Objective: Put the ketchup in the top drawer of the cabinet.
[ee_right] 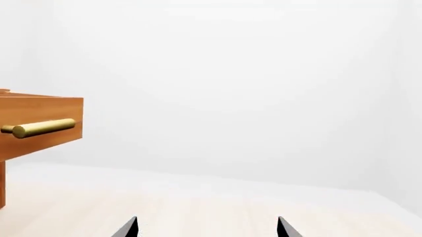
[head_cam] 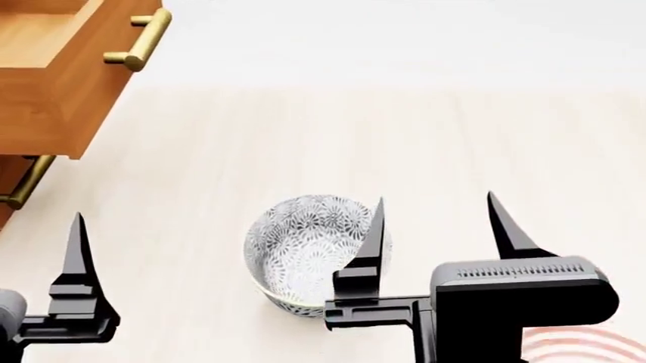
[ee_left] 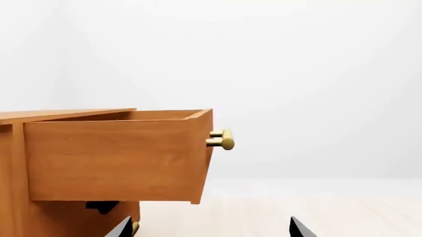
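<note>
The top drawer (head_cam: 45, 72) of the orange-brown cabinet (ee_left: 12, 168) is pulled out at the far left, its brass handle (head_cam: 136, 41) facing the floor space. The left wrist view shows that drawer (ee_left: 115, 158) from the side. My left gripper (ee_left: 211, 229) is open and empty, low at the near left. My right gripper (head_cam: 437, 219) is open and empty too, just right of the grey-patterned bowl. A round top with faint red rings (head_cam: 585, 349) peeks out under the right arm; I cannot tell whether it is the ketchup.
A grey-patterned bowl (head_cam: 302, 249) stands on the pale wooden floor between my two grippers, touching the right gripper's left finger (head_cam: 371, 234) in the picture. The lower drawer's handle (head_cam: 26, 181) shows under the open drawer.
</note>
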`<state>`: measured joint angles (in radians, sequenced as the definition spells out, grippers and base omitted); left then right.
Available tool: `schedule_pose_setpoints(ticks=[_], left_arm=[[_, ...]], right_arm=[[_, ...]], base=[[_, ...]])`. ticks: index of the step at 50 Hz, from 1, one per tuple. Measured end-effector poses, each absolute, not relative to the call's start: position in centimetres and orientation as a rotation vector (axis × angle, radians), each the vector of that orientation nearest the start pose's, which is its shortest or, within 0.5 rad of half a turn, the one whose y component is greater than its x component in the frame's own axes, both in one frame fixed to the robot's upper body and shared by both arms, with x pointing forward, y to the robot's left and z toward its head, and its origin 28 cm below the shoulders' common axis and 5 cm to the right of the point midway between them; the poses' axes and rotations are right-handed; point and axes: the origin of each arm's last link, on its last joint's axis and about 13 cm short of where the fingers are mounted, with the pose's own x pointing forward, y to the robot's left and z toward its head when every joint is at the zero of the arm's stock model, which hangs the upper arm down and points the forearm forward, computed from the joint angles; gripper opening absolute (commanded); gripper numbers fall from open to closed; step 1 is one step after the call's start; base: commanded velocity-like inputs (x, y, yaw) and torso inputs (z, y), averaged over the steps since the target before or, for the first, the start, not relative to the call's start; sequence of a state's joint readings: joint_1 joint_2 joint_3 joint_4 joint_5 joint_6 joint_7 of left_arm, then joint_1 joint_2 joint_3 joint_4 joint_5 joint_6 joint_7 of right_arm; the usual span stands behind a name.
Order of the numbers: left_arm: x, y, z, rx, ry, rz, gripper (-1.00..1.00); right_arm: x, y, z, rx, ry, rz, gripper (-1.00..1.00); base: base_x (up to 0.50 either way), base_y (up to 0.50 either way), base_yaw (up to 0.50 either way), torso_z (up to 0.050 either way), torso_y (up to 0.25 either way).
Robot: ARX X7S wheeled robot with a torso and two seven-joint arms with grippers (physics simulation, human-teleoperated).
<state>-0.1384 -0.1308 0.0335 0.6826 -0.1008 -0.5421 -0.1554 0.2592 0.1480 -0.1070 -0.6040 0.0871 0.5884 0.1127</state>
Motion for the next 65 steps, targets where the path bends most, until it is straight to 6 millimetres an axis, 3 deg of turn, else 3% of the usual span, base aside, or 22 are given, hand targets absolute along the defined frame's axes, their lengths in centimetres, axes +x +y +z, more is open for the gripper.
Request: schedule_pose_setpoints(ticks=[50,65], left_arm=[[21.81,21.58,14.01,0.034,-0.259,0.067,1.0],[21.92,21.65,13.9,0.032,-0.257,0.069,1.0]], right_arm=[[23.82,-9.94,15.42,-0.1,-0.251,-0.002,1.0],[23.32,-10.49,15.84,-0.096,-0.275,0.006,1.0]], base=[[0.04,0.46,0.0,0.0,0.0],[0.0,0.0,0.0,0.0,0.0]])
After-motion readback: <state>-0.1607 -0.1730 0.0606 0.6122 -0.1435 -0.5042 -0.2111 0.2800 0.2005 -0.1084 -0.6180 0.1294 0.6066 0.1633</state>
